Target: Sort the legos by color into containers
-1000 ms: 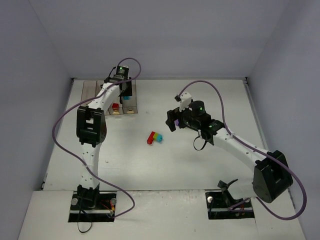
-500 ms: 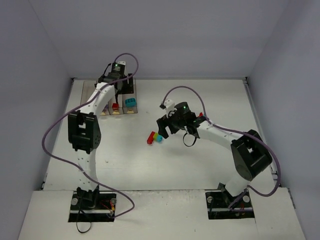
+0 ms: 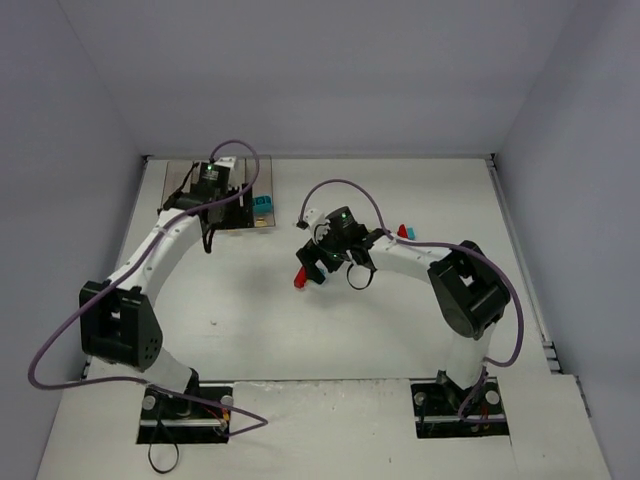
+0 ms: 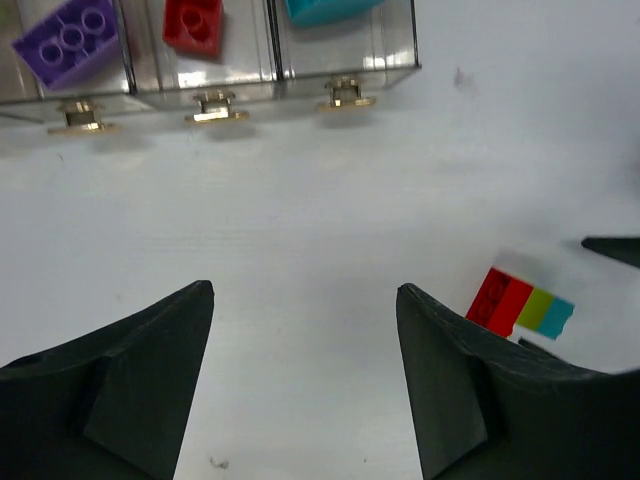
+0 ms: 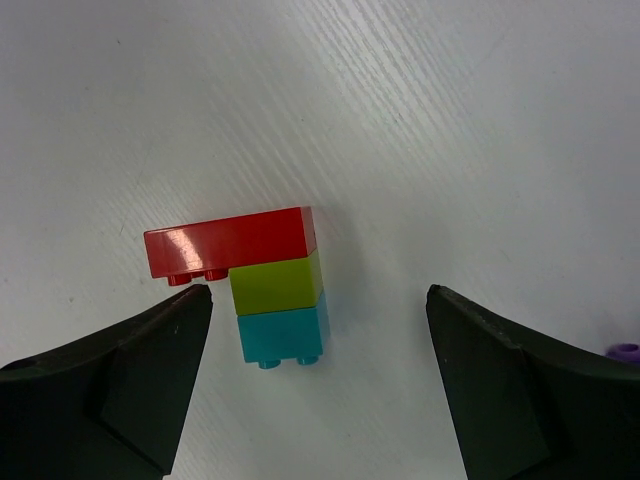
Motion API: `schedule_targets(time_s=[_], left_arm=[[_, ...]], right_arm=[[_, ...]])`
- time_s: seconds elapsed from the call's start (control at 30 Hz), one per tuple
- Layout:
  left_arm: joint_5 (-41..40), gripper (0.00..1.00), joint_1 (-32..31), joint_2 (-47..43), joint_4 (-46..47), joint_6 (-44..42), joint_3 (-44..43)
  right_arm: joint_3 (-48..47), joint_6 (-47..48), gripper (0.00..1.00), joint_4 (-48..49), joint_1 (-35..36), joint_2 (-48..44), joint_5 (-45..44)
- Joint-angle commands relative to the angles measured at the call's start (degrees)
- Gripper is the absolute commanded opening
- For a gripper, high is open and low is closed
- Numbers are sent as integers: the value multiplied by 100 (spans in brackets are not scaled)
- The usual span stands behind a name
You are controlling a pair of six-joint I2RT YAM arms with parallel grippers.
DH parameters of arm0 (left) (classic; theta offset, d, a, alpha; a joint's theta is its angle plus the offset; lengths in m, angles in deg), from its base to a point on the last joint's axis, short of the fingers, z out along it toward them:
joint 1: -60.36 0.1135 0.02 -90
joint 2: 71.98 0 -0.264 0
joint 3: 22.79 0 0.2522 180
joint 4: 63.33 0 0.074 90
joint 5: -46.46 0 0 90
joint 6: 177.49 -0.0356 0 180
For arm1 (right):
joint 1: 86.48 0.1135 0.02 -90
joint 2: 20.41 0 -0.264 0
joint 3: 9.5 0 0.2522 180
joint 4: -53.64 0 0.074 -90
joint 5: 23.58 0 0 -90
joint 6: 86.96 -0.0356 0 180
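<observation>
While both hang released, the right end effector (image 5: 318, 300) straddles the stack (image 5: 272, 282) lying on its side on the counter (image 5: 480, 120), with its fingers clear of it. The stack has three bricks, one red, one lime and one teal (the red's long axis runs finger to finger). Farther off, the left end effector (image 4: 303, 290) faces three bins (image 4: 240, 85) holding a purple brick (image 4: 68, 40), a red brick (image 4: 195, 22) and a teal brick (image 4: 325, 10).
</observation>
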Motion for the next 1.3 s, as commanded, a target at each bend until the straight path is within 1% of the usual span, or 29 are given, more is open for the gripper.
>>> schedule_targets(time_s=[0.0, 0.17, 0.2, 0.27, 0.37, 0.47, 0.57, 0.6, 0.63, 0.67, 0.77, 0.9, 1.0, 1.27], left_arm=[[112, 68, -105, -667, 26, -74, 346], [156, 68, -290, -1071, 70, -136, 884], [165, 68, -360, -1098, 61, -145, 989], [165, 68, -474, -1142, 44, -215, 1078], [68, 68, -738, -1195, 87, -337, 1192], [85, 68, -940, -1221, 210, -435, 1297], [234, 68, -1020, -1204, 395, -470, 1420], [261, 68, -1037, -1195, 482, -487, 1447], [288, 68, -1055, -1186, 527, -514, 1482], [323, 68, -1046, -1178, 579, -523, 1534], [568, 68, -1072, -1195, 808, -584, 1614], [885, 68, -1221, -1248, 1246, -689, 1684], [1184, 68, -1354, -1195, 1371, -778, 1614], [1299, 68, -1529, -1318, 1766, -804, 1667]], right_arm=[[-344, 272, 85, -74, 67, 61, 6], [-362, 386, 80, -127, 120, 245, -29], [-362, 404, 74, -127, 129, 263, -12], [-353, 413, 68, -127, 147, 298, 14], [-336, 448, 66, -109, 164, 316, -29], [-301, 509, 58, -56, 164, 272, -38], [-239, 553, 38, 23, 182, 132, -30], [-204, 562, 28, 119, 199, 71, -30], [-126, 562, 22, 163, 208, -61, -30], [-125, 562, 12, 190, 208, -140, -30], [-11, 580, 1, 234, 208, -421, 85], [42, 527, 0, 225, 208, -782, 252], [42, 430, 0, 216, 217, -1107, 348], [25, 124, 0, 199, 199, -1310, 427]])
